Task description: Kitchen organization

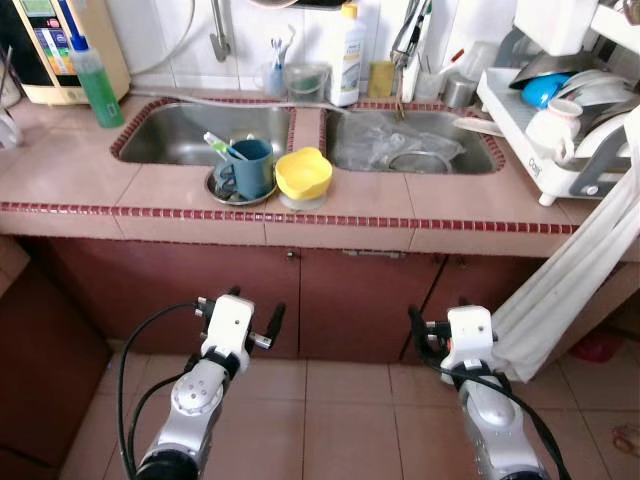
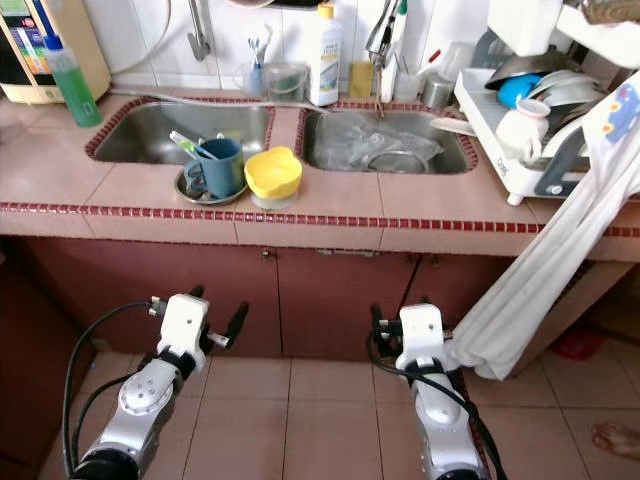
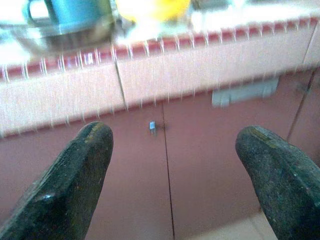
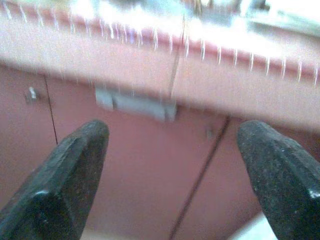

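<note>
A blue mug holding a green-and-white brush stands on a small metal plate at the counter's front, in front of the left sink. A yellow bowl sits just right of it. Both arms are held in front of the red cabinet doors, about level with the counter top. My left gripper is open with nothing between its fingers. Open as well, my right gripper faces the cabinet front and its grey handle, holding nothing.
The tiled counter has a double steel sink. A dish rack with crockery stands at the right, with a white cloth hanging off it beside my right arm. A green bottle and a white bottle stand at the back.
</note>
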Motion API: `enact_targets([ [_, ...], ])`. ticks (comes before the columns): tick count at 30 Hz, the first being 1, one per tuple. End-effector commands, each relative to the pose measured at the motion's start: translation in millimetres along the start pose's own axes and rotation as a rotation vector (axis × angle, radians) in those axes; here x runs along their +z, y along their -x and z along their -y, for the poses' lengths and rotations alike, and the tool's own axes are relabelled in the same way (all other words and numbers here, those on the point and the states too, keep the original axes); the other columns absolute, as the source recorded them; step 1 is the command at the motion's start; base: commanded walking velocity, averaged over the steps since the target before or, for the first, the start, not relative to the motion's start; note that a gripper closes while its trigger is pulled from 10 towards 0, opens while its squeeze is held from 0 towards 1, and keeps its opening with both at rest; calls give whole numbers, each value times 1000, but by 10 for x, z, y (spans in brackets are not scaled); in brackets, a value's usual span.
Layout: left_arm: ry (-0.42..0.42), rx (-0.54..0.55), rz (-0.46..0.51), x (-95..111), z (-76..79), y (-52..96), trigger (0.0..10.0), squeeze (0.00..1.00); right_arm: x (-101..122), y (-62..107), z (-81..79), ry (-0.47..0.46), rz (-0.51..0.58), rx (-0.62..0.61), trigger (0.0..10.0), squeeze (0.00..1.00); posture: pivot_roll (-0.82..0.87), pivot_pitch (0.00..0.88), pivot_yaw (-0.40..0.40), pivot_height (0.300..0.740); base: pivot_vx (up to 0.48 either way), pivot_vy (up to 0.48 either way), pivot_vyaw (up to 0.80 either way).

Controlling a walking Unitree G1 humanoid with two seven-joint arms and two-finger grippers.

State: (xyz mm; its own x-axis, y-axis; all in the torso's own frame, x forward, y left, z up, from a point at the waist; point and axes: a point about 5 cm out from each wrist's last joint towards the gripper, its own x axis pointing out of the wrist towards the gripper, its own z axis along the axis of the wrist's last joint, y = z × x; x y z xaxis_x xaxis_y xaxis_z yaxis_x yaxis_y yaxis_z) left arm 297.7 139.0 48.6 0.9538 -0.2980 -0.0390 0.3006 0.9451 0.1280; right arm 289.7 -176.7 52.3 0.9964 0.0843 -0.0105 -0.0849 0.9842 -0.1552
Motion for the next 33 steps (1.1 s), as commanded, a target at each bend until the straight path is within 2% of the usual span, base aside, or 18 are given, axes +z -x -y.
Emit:
enact_targets([
  [1, 48, 9, 43, 199, -57, -98, 10000, 0, 334, -108, -6, -41, 113, 10, 10000, 298, -96, 0, -2, 740, 0, 0, 0],
  [3, 66, 3, 59, 256, -58, -112, 10000, 0, 427, -124, -5, -76, 141, 9, 10000, 298, -96, 0, -2, 740, 0, 0, 0],
  [4, 99, 0, 75, 306, -62, -124, 10000, 1000, 514, -123, -12, -103, 181, 29, 10000, 1000, -94, 0, -4, 740, 0, 0, 0],
  [5, 122, -2, 85, 337, -64, -129, 10000, 1000, 568, -117, -17, -119, 208, 44, 10000, 1000, -92, 0, -6, 740, 0, 0, 0],
  [6, 157, 3, 145, 459, -81, -122, 10000, 1000, 676, -98, -26, -149, 244, 63, 10000, 1000, -92, 0, -7, 740, 0, 0, 0],
  [9, 196, 9, 146, 527, -87, -130, 10000, 1000, 694, -92, -15, -130, 217, 51, 10000, 1000, -89, 0, -13, 740, 0, 0, 0],
  [10, 189, 18, 135, 543, -91, -136, 10000, 1000, 697, -84, -25, -122, 213, 66, 10000, 914, -88, 0, -14, 740, 0, 0, 0],
  [11, 187, 23, 123, 540, -91, -139, 10000, 1000, 700, -81, -25, -115, 214, 68, 10000, 914, -88, 0, -14, 740, 0, 0, 0],
  [12, 190, 26, 113, 541, -90, -137, 10000, 471, 707, -74, -24, -110, 212, 67, 10000, 0, -88, 0, -14, 740, 0, 0, 0],
  [13, 179, 22, 121, 560, -86, -125, 10000, 0, 713, -62, -30, -114, 213, 76, 10000, 0, -87, 0, -18, 740, 0, 0, 0],
  [16, 221, 14, 147, 623, -89, -45, 10000, 0, 769, -1, -18, -108, 230, 85, 10000, 0, -88, 0, -21, 740, 0, 0, 0],
  [19, 202, 15, 142, 655, -116, 21, 10000, 0, 836, 56, 21, -84, 263, 73, 10000, 0, -84, 0, -23, 740, 0, 0, 0],
  [21, 219, 23, 137, 682, -141, 54, 10000, 0, 839, 86, 53, -61, 258, 67, 10000, 0, -84, 0, -24, 740, 0, 0, 0],
  [23, 187, 22, 136, 710, -163, 59, 10000, 0, 831, 98, 85, -59, 252, 57, 10000, 0, -81, 0, -26, 740, 0, 0, 0],
  [33, 202, 38, 144, 855, -239, 13, 10000, 0, 924, 94, 91, -52, 273, 40, 10000, 0, -97, 0, -7, 740, 0, 0, 0],
])
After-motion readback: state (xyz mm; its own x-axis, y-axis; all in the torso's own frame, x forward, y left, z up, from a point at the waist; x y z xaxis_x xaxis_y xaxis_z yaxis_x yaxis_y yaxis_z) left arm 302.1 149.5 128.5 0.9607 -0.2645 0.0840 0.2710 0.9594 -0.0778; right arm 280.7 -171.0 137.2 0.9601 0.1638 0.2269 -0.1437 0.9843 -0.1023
